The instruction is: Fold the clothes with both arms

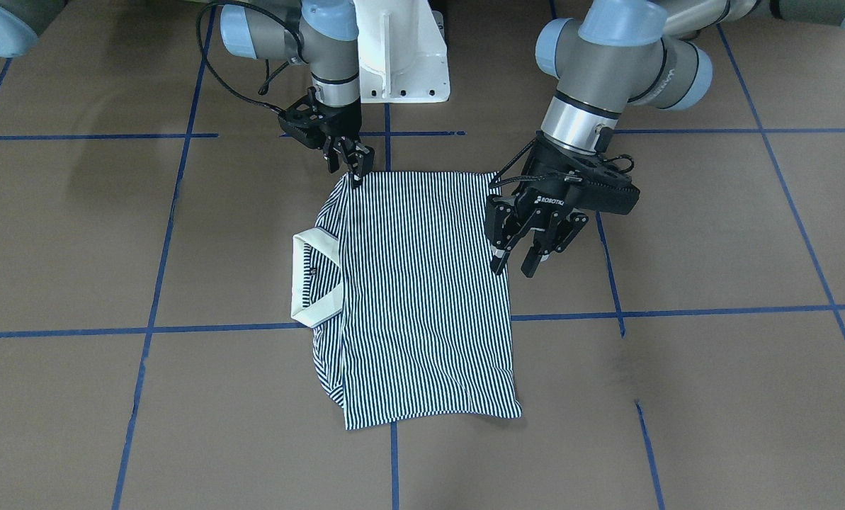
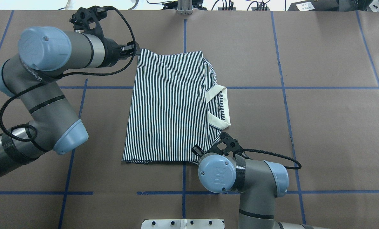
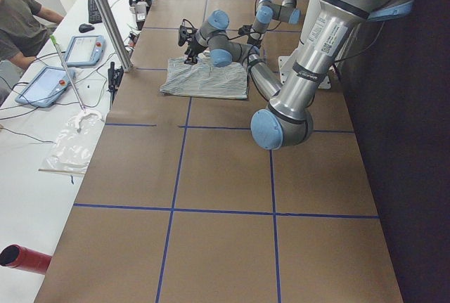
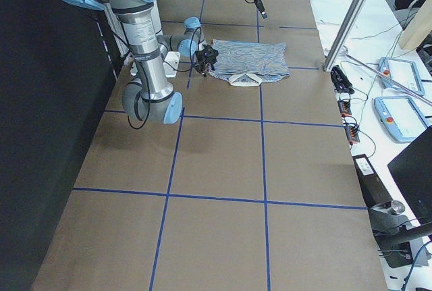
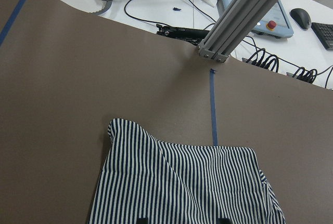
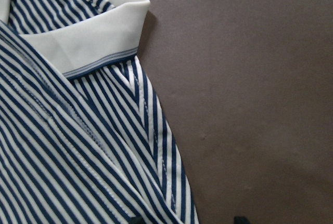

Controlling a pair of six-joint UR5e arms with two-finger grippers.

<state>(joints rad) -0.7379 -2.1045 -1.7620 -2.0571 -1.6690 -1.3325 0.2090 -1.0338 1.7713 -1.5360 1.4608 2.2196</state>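
The polo shirt (image 1: 422,297), judged limp and light, is spread mid-frame; corners are best pinched. Its upper-left corner is straddled by the parted right gripper (image 1: 355,173); the left gripper (image 1: 513,269) is held half open.

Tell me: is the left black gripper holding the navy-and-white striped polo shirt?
No, the left gripper is open, with none of the polo shirt between its fingers.
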